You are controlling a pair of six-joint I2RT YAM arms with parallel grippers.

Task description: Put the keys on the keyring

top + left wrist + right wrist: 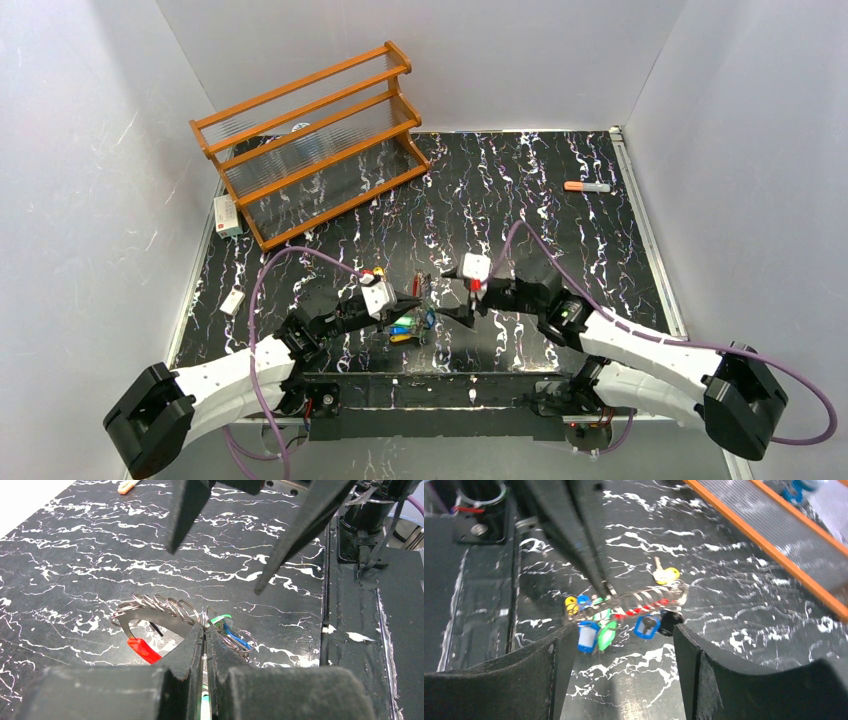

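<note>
Two pincers, one ring, so here's how it sits.

Top camera: my left pincer (402,306) is pressed shut on the keyring (420,312). The ring sits right off its tip, with the coloured keys (406,326) bunched under it, low over the table (560,240). My right pincer (444,316) faces it from the other side, spread wide, tips just short of the ring. Both forearms are stretched low and angled inward, meeting in front of the bases.

Left wrist camera: my fingers (197,650) are clamped flat together on the wire. The coils fan out to their left, and a red piece (142,650) sits below. The right arm's two fingers hang apart just beyond.

Right wrist camera: the ring is straight ahead, just past my spread fingers (559,670). Its long axis runs crosswise to my reach, tilted up a bit on the right. One yellow key (666,574) lies flat on the table just beyond the ring and looks loose. I reckon that's the next one to go on. The left arm is nearer, but the right is free, since the left is the one holding the ring.
</note>
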